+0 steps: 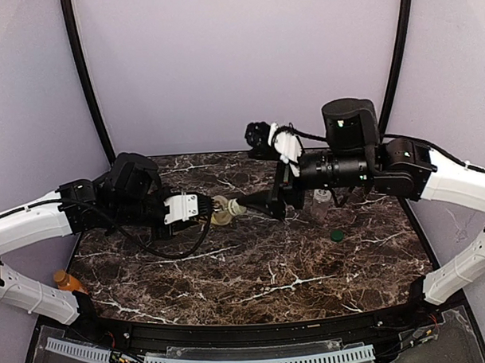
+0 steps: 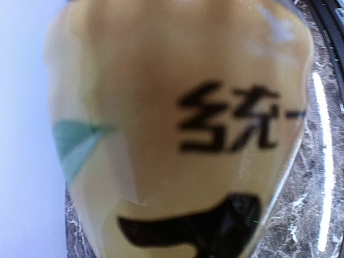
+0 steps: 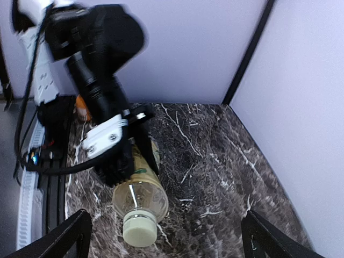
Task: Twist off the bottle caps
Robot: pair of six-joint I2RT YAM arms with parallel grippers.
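Observation:
My left gripper (image 1: 197,208) is shut on the tall yellow-labelled bottle (image 1: 219,208) and holds it level above the table, neck toward the right arm. Its label (image 2: 177,134) with dark characters fills the left wrist view and hides the fingers. The pale cream cap (image 3: 140,230) sits on the neck, also visible from above as the pale cream cap (image 1: 235,206). My right gripper (image 3: 166,243) stands wide open just off the cap, touching nothing. A dark green cap (image 1: 337,235) lies loose on the table. The short clear bottle (image 1: 321,204) stands under the right arm.
The squat orange bottle (image 1: 67,281) stands at the table's near left edge, beside the left arm; the right wrist view shows this orange bottle (image 3: 80,108) behind that arm. The marble table (image 1: 253,269) is enclosed by pale walls with black corner posts (image 1: 88,83).

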